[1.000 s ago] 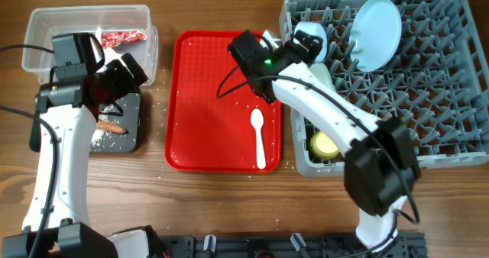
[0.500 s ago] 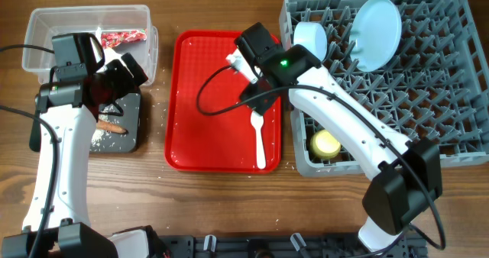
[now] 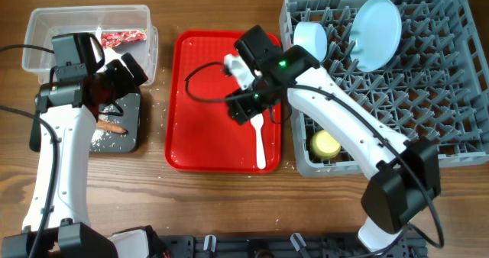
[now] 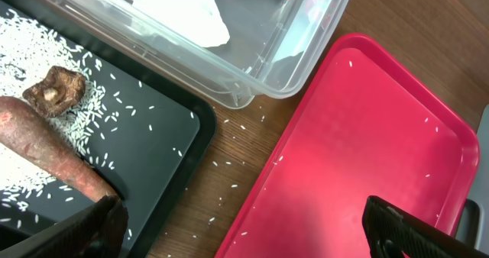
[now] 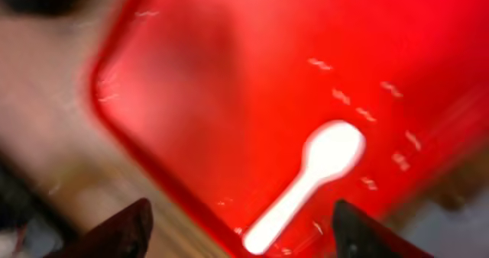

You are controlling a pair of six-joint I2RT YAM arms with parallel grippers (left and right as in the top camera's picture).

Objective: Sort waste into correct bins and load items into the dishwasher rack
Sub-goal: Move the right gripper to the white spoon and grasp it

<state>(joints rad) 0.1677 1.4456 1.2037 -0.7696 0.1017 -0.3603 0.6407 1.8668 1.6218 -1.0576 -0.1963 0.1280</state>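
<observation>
A white plastic spoon [image 3: 260,140] lies on the red serving tray [image 3: 206,98]; it also shows blurred in the right wrist view [image 5: 306,174]. My right gripper [image 3: 246,109] is open and empty, well above the spoon's bowl. My left gripper [image 3: 122,75] is open and empty over the black tray [image 3: 130,136], which holds a reddish-brown sweet potato [image 4: 46,147], a brown food lump [image 4: 53,90] and rice grains [image 4: 99,113]. The clear tub [image 3: 42,21] holds the red wrapper [image 3: 122,38] and white tissue [image 4: 172,6]. The grey rack [image 3: 428,98] holds the blue plate [image 3: 378,33], a pale blue bowl [image 3: 312,37] and the yellow cup [image 3: 326,144].
Loose rice grains [image 4: 229,166] lie on the wood between the black tray and the red tray, and a few on the red tray. The rack stands against the red tray's right edge.
My right gripper has swung from the rack's left edge leftward and down over the red tray to the spoon. The left arm has not moved.
</observation>
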